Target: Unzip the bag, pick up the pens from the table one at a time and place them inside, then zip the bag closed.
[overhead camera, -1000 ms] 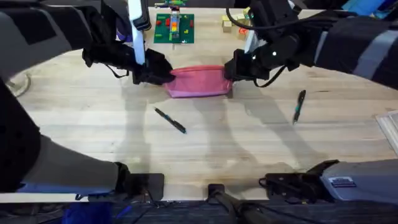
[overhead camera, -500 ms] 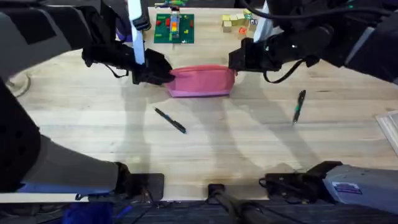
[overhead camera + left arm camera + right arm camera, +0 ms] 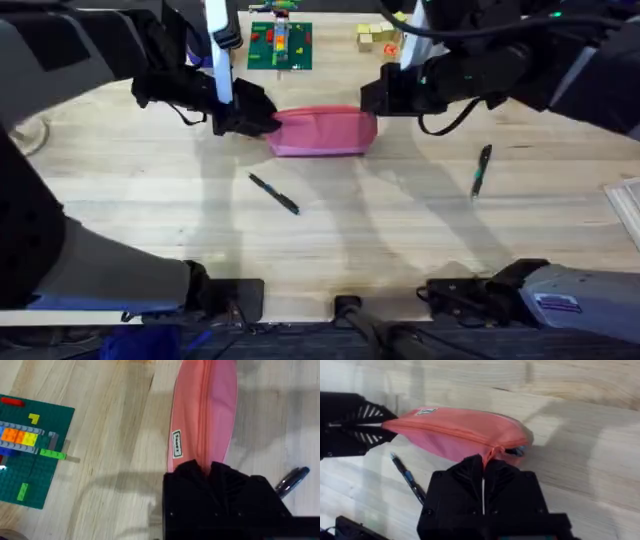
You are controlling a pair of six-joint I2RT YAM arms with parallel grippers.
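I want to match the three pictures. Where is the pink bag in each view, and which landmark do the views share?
Overhead: the bag lies at upper centre on the table, between the two grippers.
Left wrist: the bag runs from the top edge down to the left gripper, shut on its end.
Right wrist: the bag lies across the middle, above the right gripper.
Shared landmark: the pen beside the bag.

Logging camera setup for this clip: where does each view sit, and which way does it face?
Overhead: fixed above the arm bases, looking down and forward over the table, both arms, bag.
Left wrist: on the left arm, facing along the bag; left gripper clamps its end.
Right wrist: on the right arm, facing the bag's other end; right gripper pinches its zipper tab.
All share the bag.
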